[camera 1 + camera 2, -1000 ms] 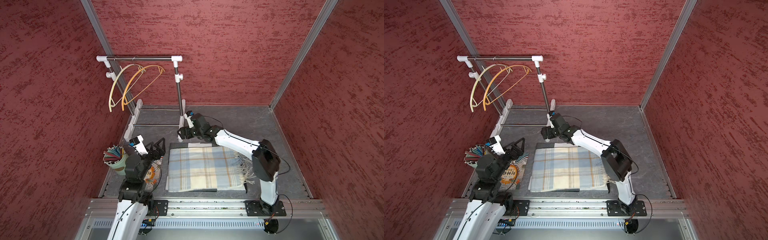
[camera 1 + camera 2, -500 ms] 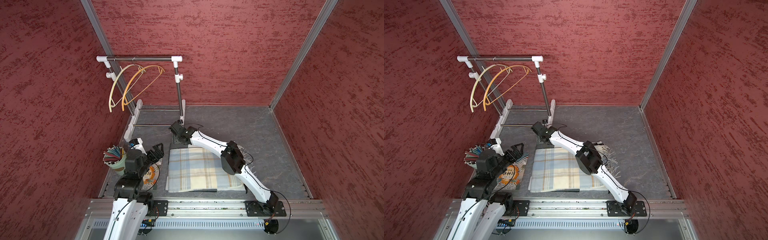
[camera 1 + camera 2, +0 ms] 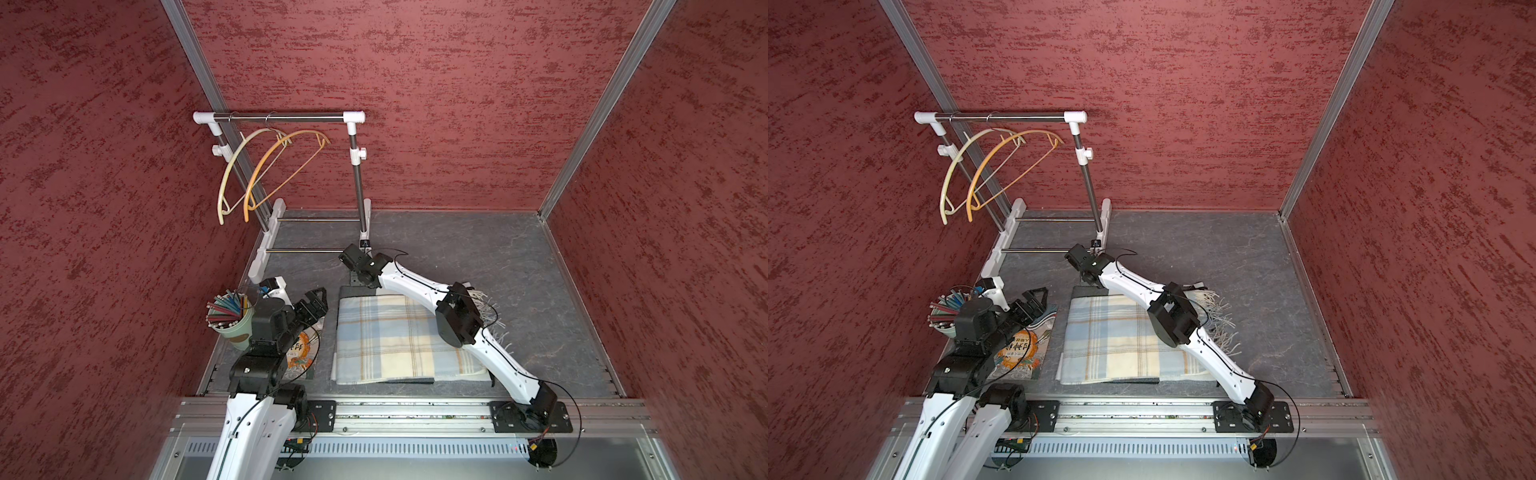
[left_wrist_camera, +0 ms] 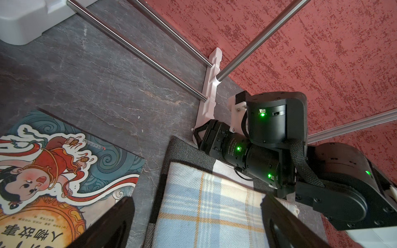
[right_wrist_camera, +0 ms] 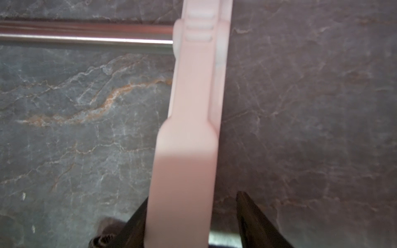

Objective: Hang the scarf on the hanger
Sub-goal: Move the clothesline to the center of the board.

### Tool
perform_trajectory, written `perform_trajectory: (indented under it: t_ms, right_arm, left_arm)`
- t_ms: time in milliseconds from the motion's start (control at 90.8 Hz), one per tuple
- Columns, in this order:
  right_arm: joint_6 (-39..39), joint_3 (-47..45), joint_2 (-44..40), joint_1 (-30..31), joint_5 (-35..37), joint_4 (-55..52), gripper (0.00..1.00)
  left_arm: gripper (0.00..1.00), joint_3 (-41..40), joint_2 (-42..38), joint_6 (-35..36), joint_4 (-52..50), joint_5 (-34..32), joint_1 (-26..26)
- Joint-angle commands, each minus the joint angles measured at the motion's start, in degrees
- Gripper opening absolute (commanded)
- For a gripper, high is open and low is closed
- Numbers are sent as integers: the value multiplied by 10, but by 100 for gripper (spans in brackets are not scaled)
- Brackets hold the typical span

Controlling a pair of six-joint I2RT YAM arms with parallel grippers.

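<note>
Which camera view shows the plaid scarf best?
A top view: the whole folded scarf lies flat, fringe included, with only the right arm crossing it. The left wrist view shows just one corner close up; the right wrist view shows no scarf clearly.

The scarf is soft woven cloth with a loose stringy fringe. It lies on a coarser dark woven mat, and the table top under them is matt grey with stone-like veining. The rack's bars are polished, shiny metal set in smooth white plastic joints and feet, while the cream hanger and the orange hanger look smooth, their material unclear. The walls are rough and grainy, the book cover is smooth printed paper, and the frame rail is bare silvery metal.
</note>
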Motion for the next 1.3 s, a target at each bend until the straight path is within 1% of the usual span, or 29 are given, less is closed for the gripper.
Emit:
perform_trajectory:
  t_ms: [0,22,165,264,320,419,496,716,926,1036,1135,1223,1267,1289]
  right_arm:
    - [23,16,18,-28,38,19,58]
    - [28,17,21,-30,40,23,57]
    - [45,18,26,-41,41,28,43]
    - [42,-3,5,-43,63,29,35]
    - [43,-40,-23,-45,76,44,29]
    - [58,-147,-89,-53,91,95,15]
    - [73,-213,-130,-64,95,122,11]
    - [103,-370,-221,-103,90,171,7]
    - [91,-487,-282,-144,80,219,7]
    - [75,-541,-312,-171,74,240,7]
    - [60,-584,-334,-195,67,255,8]
    - [44,-612,-349,-214,57,270,9]
    - [32,-618,-351,-221,47,278,13]
    - [25,-619,-352,-224,41,281,20]
  left_arm:
    - [96,-8,1,6,3,2,6]
    - [96,-7,2,6,3,3,5]
    - [96,-7,2,9,2,2,6]
    - [96,-9,1,9,5,1,6]
    - [96,-12,1,9,8,3,7]
    - [96,-15,6,9,12,6,7]
    - [96,-17,11,8,15,8,7]
    - [96,-19,19,7,20,14,6]
    - [96,-17,25,9,24,32,7]
    - [96,-2,36,20,24,65,7]
    - [95,28,50,24,19,117,6]
    - [93,79,72,25,7,176,5]
    - [92,113,83,25,-5,203,2]
    - [92,134,90,27,-11,213,1]
